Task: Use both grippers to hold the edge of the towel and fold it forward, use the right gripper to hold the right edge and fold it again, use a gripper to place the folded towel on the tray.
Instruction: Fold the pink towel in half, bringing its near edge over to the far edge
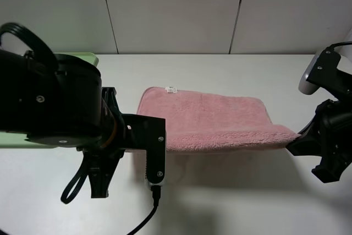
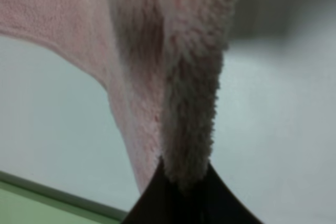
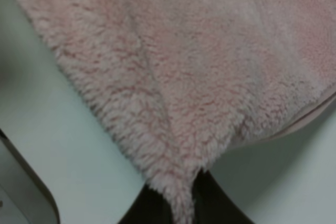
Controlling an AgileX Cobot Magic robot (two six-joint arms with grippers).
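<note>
Because the towel [image 1: 214,119] is plush, light and limp, it will sag and drape rather than keep a crease, so the corners of its near edge look like the sensible holds. Nearest, the left tool [image 2: 184,192] is clamped on one bunched corner and the right tool [image 3: 181,203] pinches the opposite one, both raised above the tabletop [image 1: 236,196]. The towel's long axis runs left to right. Its far edge, with a small white label [image 1: 171,89], rests on the tabletop. Farther back on the left sits the green tray [image 1: 82,58].
</note>
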